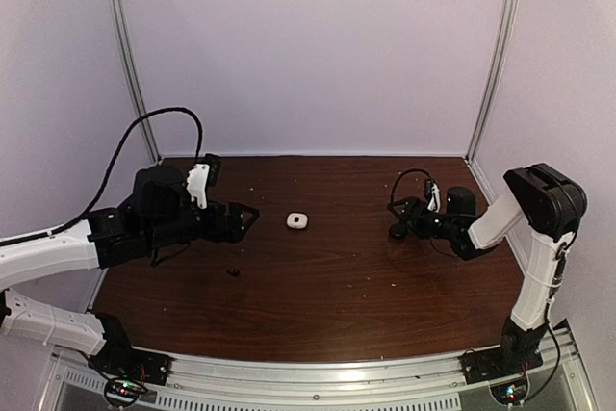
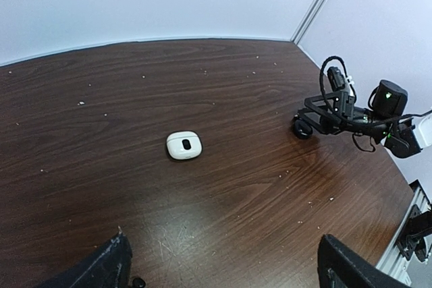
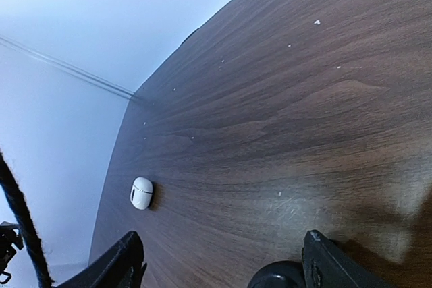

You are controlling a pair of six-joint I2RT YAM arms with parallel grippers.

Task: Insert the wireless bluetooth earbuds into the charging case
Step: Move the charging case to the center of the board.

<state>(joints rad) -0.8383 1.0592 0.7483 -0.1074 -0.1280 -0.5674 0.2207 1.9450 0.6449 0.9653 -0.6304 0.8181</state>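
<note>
Reaching in over the brown table [image 1: 366,305], the left gripper [image 1: 248,219] pointed toward the middle in the top view. The white charging case [image 1: 297,221] lay flat on the wood just beyond its tips, apart from them. A small dark speck [image 1: 232,272] sat on the table nearer the arm bases. It might have been the black earbud, though it was too small to tell. On the other side the right gripper [image 1: 397,228] reached inward (its cable looping above it), well apart from the case, with a dark round object [image 1: 397,235] at its tips.

From the left wrist, the left gripper's fingers [image 2: 108,269] stood spread wide at the bottom corners, gripping nothing. The case [image 2: 183,145] lay ahead of them, a dark oval mark on its top. Farther right, the dark round object [image 2: 302,128] rested on the table at the tip of the other arm's tool.

From the right wrist, that gripper's fingers [image 3: 125,264] were likewise splayed apart, released and clamping nothing. The round object [image 3: 275,276] sat low between them, nearer the right-hand finger; whether it touched that finger I could not tell. The case [image 3: 141,193] showed small and distant on the wood at the left of the frame.
</note>
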